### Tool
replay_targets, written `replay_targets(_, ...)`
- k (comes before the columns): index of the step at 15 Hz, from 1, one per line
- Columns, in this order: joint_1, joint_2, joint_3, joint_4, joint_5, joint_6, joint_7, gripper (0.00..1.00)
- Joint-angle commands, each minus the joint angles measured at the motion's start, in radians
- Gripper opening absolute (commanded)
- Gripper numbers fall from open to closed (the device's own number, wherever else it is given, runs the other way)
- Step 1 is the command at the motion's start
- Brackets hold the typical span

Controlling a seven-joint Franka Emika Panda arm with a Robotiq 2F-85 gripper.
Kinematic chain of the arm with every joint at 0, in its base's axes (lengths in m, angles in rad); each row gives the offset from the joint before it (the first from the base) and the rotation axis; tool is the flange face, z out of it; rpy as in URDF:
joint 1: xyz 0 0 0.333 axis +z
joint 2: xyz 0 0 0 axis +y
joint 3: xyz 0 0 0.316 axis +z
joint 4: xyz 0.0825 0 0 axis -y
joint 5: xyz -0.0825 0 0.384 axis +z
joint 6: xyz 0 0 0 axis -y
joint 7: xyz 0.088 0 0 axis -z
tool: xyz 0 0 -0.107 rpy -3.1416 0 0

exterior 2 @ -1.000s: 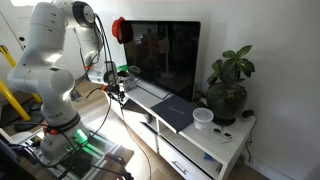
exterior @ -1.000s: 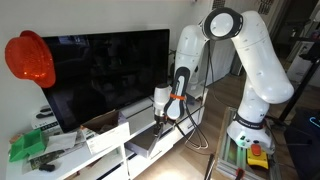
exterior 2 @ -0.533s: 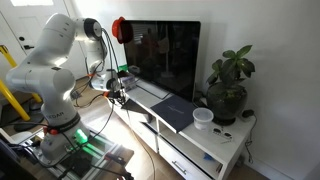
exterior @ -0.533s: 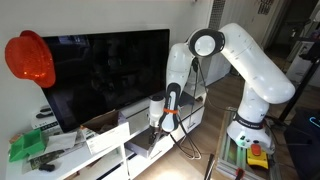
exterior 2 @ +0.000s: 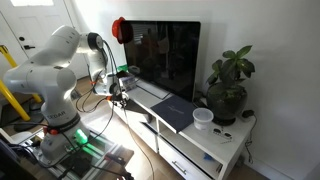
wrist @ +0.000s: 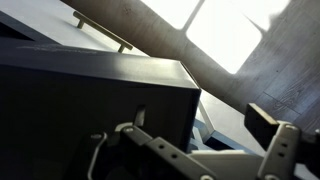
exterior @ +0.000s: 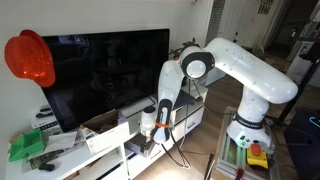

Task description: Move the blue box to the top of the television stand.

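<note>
Hanging low in an exterior view, the end effector is seen just above the blue box, which sits in the lower open shelf of the television stand. In an exterior view, the box can be made out near the end effector. In the wrist view the jaws are spread wide and empty, with a box wall directly ahead. The box is judged stiff and light, so a pinch over one thin wall is advised.

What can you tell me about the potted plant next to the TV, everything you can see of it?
The potted plant has broad dark green leaves on upright stems, rising from a round dark pot. It stands upright on the top of the white television stand, at one end, beside the black TV and close to the pale wall. A small white cup sits just in front of the pot; whether they touch cannot be told. Both exterior views show it.
</note>
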Motion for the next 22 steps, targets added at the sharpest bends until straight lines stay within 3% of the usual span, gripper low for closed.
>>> replay_targets(1, 0.003, 0.111, -0.010, 0.137, -0.011, 0.012, -0.003, 0.72)
replay_targets(11, -0.018, 0.170, 0.016, 0.251, 0.032, -0.112, 0.058, 0.04)
replay_targets(13, 0.000, 0.150, 0.002, 0.244, 0.050, -0.156, 0.109, 0.00)
replay_targets(22, 0.056, 0.041, -0.059, 0.128, 0.111, -0.274, 0.336, 0.01)
